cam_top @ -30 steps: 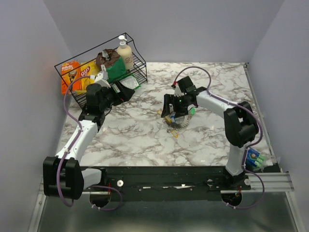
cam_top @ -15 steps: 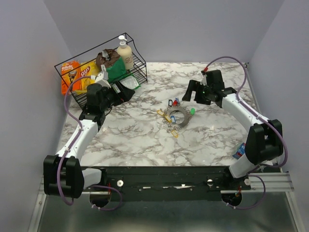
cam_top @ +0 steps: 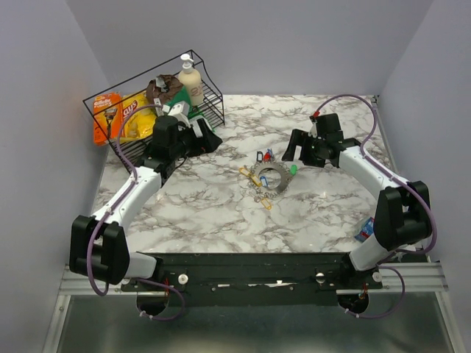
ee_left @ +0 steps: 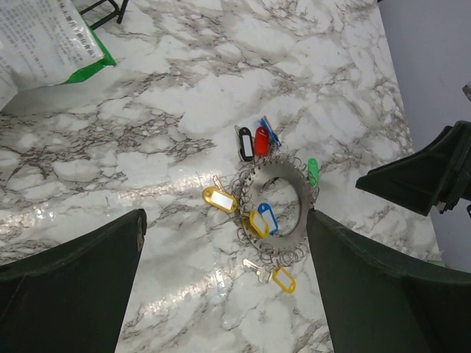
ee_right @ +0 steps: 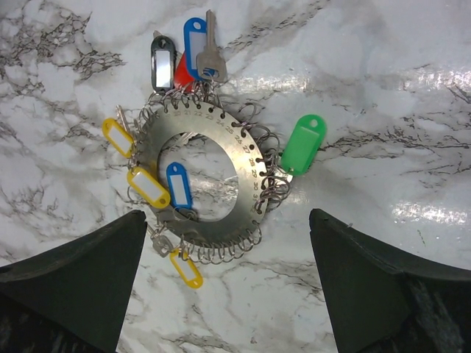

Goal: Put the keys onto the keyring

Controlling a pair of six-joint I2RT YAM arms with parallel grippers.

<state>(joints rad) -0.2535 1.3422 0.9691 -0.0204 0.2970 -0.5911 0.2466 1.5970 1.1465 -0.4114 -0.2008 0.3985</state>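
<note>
In the overhead view, the keyring (cam_top: 274, 177), a flat silver ring plate rimmed with small wire loops, lies mid-surface (cam_top: 206, 213). The keys (cam_top: 259, 197) and coloured tags are spread round its edge. The left end effector (cam_top: 209, 140) hangs by the wire basket (cam_top: 210, 92), well apart from the ring. The right end effector (cam_top: 293, 148) hovers near the ring's right side. Neither touches anything.

From the left wrist, we see its two dark fingers (ee_left: 73, 283) spread wide with nothing between them. The ring cluster lies ahead on the marble, framed in the gap.

From the right wrist, the fingers (ee_right: 73, 276) are also spread wide and empty, looking nearly straight down on the ring. A silver key with a blue head (ee_right: 210, 48) lies at the ring's far edge beside a black tag (ee_right: 162, 62), and a green tag (ee_right: 303, 143) sits to the right. We cannot tell which pieces are already threaded on the loops.

We judge this to be the reach-in step, with nothing grasped yet. The next move calls for one end effector to steady the ring. The other must narrow and pinch a loose key by its head, low against the surface without dragging its neighbours.
</note>
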